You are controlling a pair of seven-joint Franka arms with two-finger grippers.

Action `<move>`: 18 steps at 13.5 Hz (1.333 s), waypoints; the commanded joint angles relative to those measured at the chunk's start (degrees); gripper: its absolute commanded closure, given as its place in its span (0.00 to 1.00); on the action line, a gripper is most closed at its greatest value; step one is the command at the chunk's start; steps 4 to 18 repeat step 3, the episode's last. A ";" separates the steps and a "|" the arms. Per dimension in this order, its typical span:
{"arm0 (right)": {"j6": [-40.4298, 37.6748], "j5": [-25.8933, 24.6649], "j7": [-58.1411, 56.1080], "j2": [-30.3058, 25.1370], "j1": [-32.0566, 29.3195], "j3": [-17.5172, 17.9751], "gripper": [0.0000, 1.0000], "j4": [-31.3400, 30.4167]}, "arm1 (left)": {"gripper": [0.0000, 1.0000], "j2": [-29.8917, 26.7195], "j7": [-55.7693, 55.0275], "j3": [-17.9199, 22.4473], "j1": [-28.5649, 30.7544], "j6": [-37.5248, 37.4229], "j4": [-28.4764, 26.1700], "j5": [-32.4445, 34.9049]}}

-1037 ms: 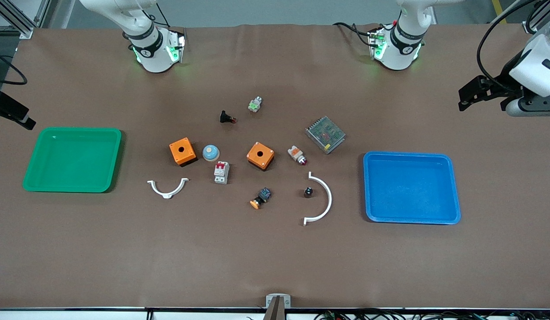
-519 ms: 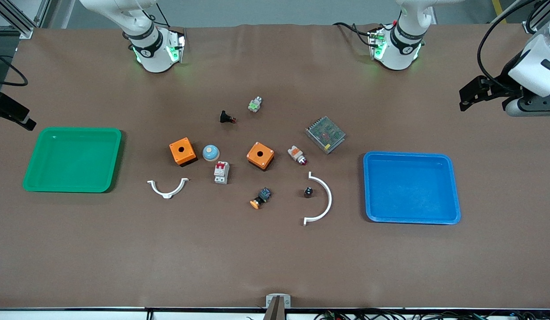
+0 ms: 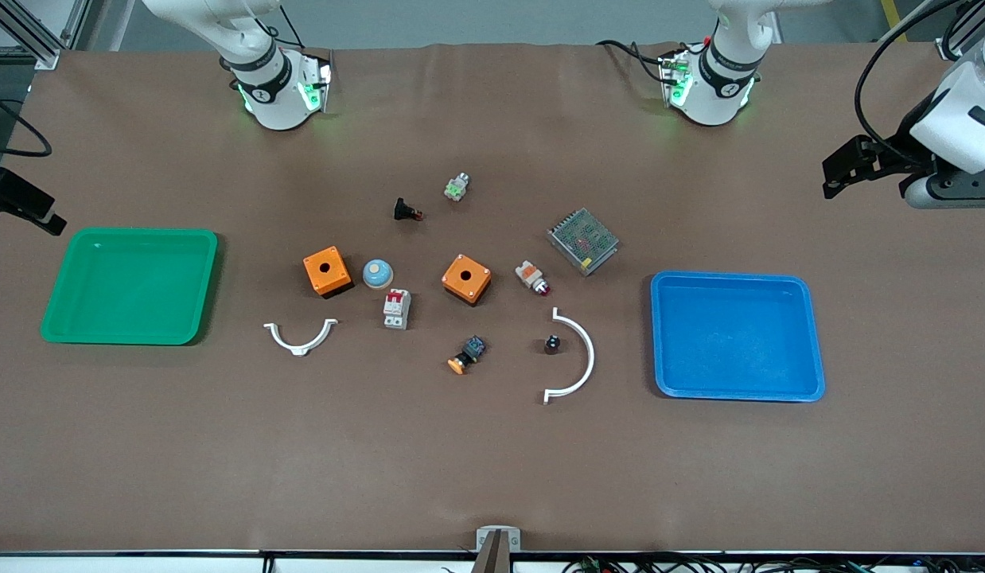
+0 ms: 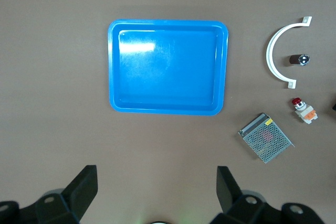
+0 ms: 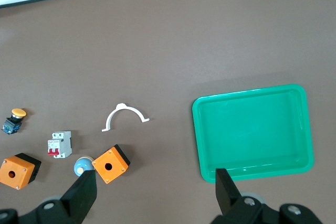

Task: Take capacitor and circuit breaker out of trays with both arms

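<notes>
The capacitor [image 3: 552,344], a tiny black cylinder, stands inside a white half-ring [image 3: 576,358]; it also shows in the left wrist view [image 4: 299,60]. The breaker [image 3: 396,308], a white block with red levers, lies between two orange boxes, nearer to the front camera; it also shows in the right wrist view [image 5: 59,144]. My left gripper [image 3: 842,167] hangs open and empty high over bare table at the left arm's end, beside the blue tray [image 3: 811,334]. My right gripper [image 3: 31,208] hangs open and empty high at the right arm's end, beside the green tray [image 3: 206,286].
Around the breaker are two orange boxes [image 3: 327,271] [image 3: 466,278], a blue dome [image 3: 377,273], a small white half-ring [image 3: 300,337] and a black-blue part with orange cap [image 3: 466,355]. A mesh power supply [image 3: 583,240], a white-orange red-tipped part [image 3: 531,277] and two small parts [image 3: 406,211] [image 3: 456,187] lie farther back.
</notes>
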 commanded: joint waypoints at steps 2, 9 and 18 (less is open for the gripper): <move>-0.91 -0.64 -4.47 0.73 -1.87 0.53 0.00 1.45 | 0.00 -0.15 0.86 -0.56 0.59 -0.99 0.62 0.42; -0.91 -0.55 -4.47 0.64 -1.88 0.53 0.00 1.45 | 0.00 -0.15 0.86 -0.47 0.68 -0.99 0.71 0.42; -0.91 -0.55 -4.47 0.64 -1.88 0.53 0.00 1.45 | 0.00 -0.15 0.86 -0.47 0.68 -0.99 0.71 0.42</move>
